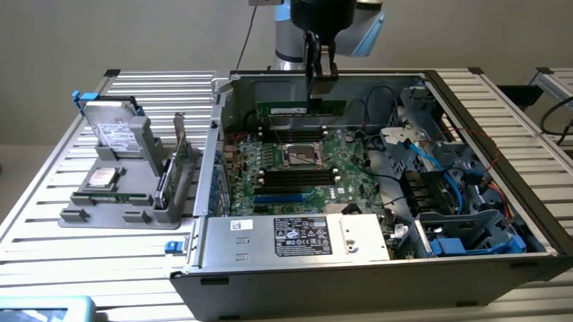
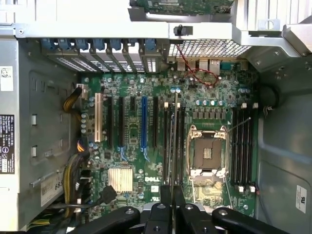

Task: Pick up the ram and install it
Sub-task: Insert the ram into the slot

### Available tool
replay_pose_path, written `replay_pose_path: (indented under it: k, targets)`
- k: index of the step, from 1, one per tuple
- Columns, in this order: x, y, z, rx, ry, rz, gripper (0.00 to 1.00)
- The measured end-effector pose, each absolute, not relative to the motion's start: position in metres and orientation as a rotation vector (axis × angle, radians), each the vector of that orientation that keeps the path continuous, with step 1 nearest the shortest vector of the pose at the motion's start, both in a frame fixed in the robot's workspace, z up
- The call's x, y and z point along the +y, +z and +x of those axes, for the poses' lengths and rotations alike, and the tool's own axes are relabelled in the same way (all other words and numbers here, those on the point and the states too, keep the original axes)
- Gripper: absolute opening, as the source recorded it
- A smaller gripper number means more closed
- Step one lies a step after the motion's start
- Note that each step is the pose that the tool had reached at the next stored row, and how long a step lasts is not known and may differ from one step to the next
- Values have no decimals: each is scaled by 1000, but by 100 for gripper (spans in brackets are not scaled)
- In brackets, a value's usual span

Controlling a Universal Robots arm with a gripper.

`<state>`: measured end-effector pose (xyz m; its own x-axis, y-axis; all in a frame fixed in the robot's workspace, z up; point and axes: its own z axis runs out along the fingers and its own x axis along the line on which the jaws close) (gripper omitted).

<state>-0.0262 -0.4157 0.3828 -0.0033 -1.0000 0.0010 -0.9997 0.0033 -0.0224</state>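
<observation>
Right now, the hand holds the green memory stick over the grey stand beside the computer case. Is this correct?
Not quite. The hand holds the memory stick over the green board inside the open computer case, not over the grey stand. The exterior view shows this.

The exterior view is lit brightly and evenly from above by diffuse light. Strong reflection is thrown off the slatted metal counter (image 1: 54,201), while the inside of the computer case (image 1: 358,282) is left dimmer, with soft shadow along its back. The black fingers (image 1: 312,60), closed on the ram (image 1: 300,107), are rendered dark against the pale wall (image 1: 134,33). In the wrist view the motherboard (image 2: 204,92) is evenly lit, and small glints are caught on the bolts (image 2: 129,211).
</observation>
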Motion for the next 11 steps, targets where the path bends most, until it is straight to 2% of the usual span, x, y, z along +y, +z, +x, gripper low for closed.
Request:
replay_pose_path:
  k: [11]
  targets:
    - [-415, 376, -26, 2214, -26, -2207, 13]
